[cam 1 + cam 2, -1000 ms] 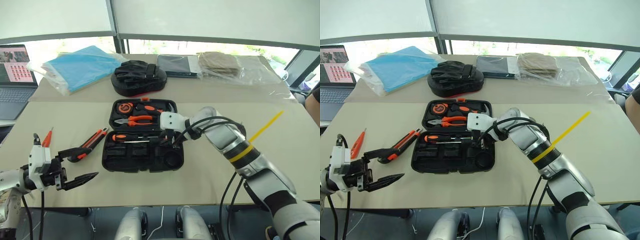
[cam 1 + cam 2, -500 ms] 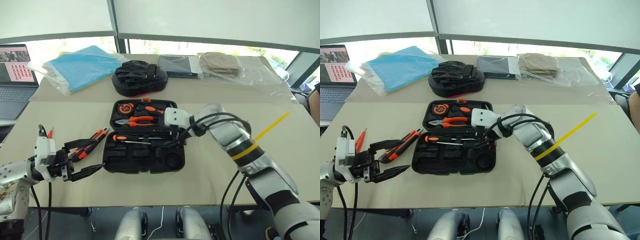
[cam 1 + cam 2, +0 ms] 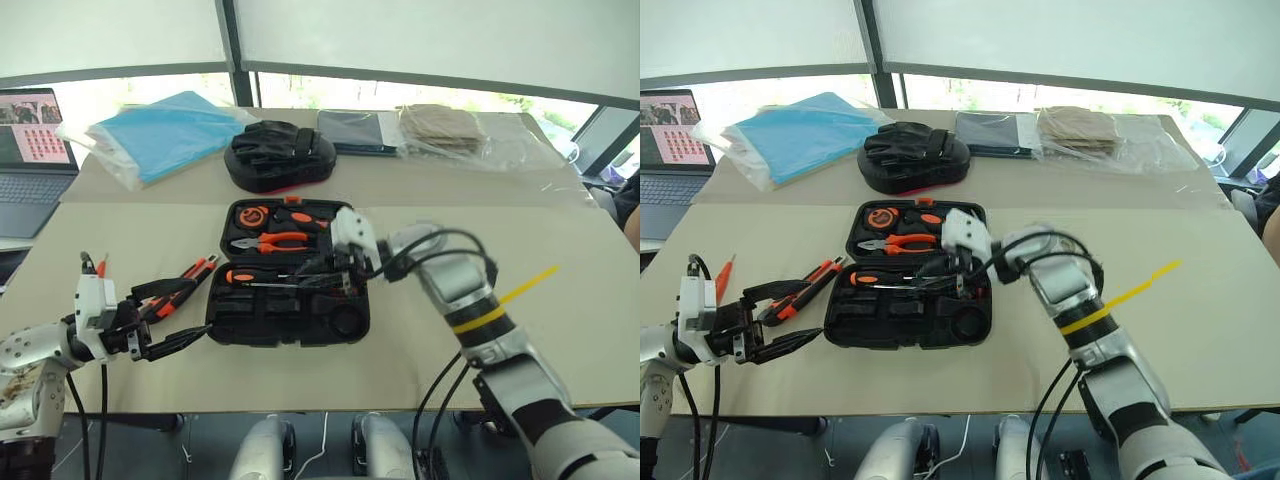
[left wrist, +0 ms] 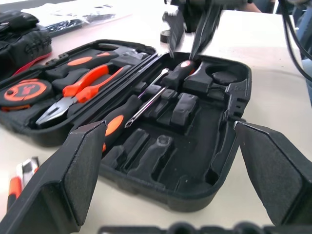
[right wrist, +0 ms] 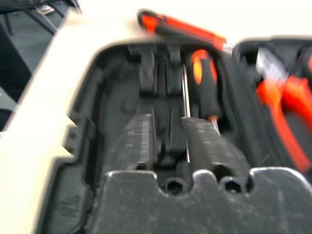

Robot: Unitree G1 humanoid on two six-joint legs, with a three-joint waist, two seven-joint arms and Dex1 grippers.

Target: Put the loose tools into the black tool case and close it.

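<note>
Black tool case [image 3: 288, 272]: I have it lying open flat at the centre of the desk [image 3: 560, 330], lid half at 12 o'clock, slotted half at 6.

- Lid half: pliers [image 3: 268, 241] and tape measure [image 3: 247, 215], seated in their moulds.
- Slotted half: one black-and-orange screwdriver [image 3: 262, 277] lying along the top slot, a second handle [image 4: 181, 72] at its tip; the remaining slots look empty.
- Right gripper [image 3: 322, 268]: partly open, empty as far as I can tell, poised over the screwdriver slot, probably there to seat the tool.
- Utility knife [image 3: 183, 281]: loose on the desk at 9 o'clock, just beside the case.
- Small orange tester screwdriver [image 3: 720, 278]: loose, further out at 9 o'clock.
- Left gripper [image 3: 170, 320]: wide open, empty, at 8 o'clock, pointing towards the case, near the knife; I judge it is lined up for that pick.
- Padded black bag [image 3: 278, 155]: at 12 o'clock, well apart.
- Laptop [image 3: 30, 150]: at 10 o'clock.

Case not yet closed.
</note>
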